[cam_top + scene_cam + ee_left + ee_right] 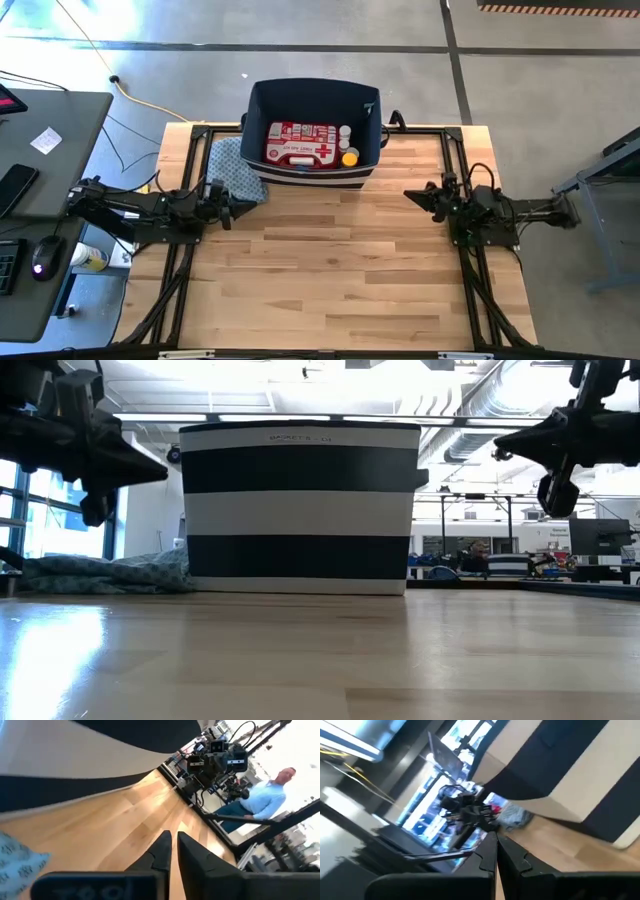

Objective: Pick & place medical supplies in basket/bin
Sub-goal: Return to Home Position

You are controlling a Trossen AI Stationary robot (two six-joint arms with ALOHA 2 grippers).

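Note:
The navy basket (314, 130) with white stripes stands at the table's far edge; it fills the middle of the low view (300, 505). Inside it lie the red first-aid kit (300, 145), small white bottles (345, 135) and a yellow-capped bottle (350, 158). My left gripper (256, 207) hovers slightly open over the table's left side, near the patterned cloth. My right gripper (408, 194) hovers shut over the right side, clear of the basket. The wrist views show the fingertips: left gripper (172, 845) slightly apart, right gripper (496, 845) together.
A blue-green patterned cloth (232, 165) lies bunched against the basket's left side. Bare wooden table (330, 270) spreads across the middle and near side. A desk with mouse and phone stands beyond the table's left edge. A person (265, 795) sits in the room beyond the right side.

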